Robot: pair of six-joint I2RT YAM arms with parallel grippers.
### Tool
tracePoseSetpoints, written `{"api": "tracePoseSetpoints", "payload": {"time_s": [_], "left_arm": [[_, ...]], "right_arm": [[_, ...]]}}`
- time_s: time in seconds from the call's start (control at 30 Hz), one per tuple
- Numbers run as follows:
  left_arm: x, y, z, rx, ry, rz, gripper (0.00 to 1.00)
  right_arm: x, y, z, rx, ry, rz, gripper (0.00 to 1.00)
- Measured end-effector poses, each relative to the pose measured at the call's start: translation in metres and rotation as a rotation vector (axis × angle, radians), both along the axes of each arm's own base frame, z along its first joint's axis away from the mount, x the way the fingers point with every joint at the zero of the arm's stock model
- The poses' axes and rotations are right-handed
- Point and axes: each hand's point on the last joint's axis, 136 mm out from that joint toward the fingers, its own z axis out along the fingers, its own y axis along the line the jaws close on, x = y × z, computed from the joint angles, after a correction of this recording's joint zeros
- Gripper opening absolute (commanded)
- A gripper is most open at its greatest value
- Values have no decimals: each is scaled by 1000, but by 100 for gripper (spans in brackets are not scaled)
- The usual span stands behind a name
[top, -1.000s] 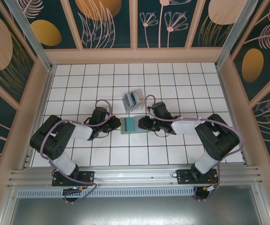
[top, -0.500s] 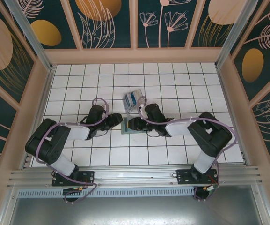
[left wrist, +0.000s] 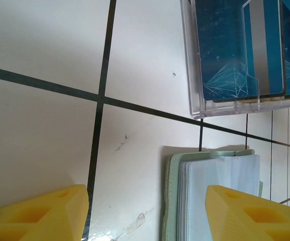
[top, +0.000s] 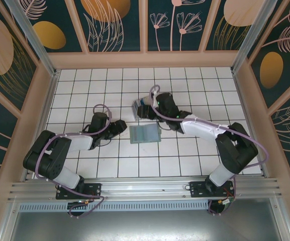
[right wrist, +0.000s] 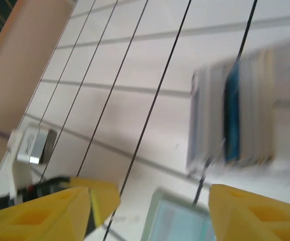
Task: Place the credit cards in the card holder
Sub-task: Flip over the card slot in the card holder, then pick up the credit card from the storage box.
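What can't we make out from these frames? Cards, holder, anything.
- Number of credit cards in the clear box: cut off by the top and right edges of the left wrist view, motion-blurred in the right wrist view, too small from above.
- Whether the card holder slots hold a card: its lower part is cut off by the left wrist view's bottom edge; too small from above.

open card holder (top: pixel 145 133), boxed credit cards (left wrist: pixel 237 50)
the sage-green holder lies flat, pale slots up; the blue cards sit in a clear box (left wrist: pixel 194 95) just beside it.
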Motion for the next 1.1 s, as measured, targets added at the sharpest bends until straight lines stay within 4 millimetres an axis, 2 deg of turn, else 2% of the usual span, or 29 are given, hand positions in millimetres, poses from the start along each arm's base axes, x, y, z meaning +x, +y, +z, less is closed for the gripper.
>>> {"api": "tracePoseSetpoints", "payload": {"time_s": [0.1,0.17,0.23,0.37,0.5,0.67,0.87,1.1], "left_arm": [[0,-1,0,-3,-2,-3,63],[0,-1,0,-3,-2,-2,64],[1,0,0,-2,-3,0,64],[1,0,0,-2,-7,0,64],[1,0,1,-3,-9,0,63],[1,0,0,-3,-13,-2,63],[2,-1,0,-7,-16,-6,63],[2,-2,0,-10,-20,-8,62]], "right_arm": [[36,-10,11,-35,-27,-44,68],[55,-16,3,-82,-16,-70,68],[65,-15,-14,-137,16,-71,68],[67,-12,-47,-217,86,-47,67],[66,-12,-66,-260,135,-35,66],[69,1,-60,-237,137,7,61],[66,16,-64,-234,165,54,60],[59,21,-72,-248,189,75,60]]}}
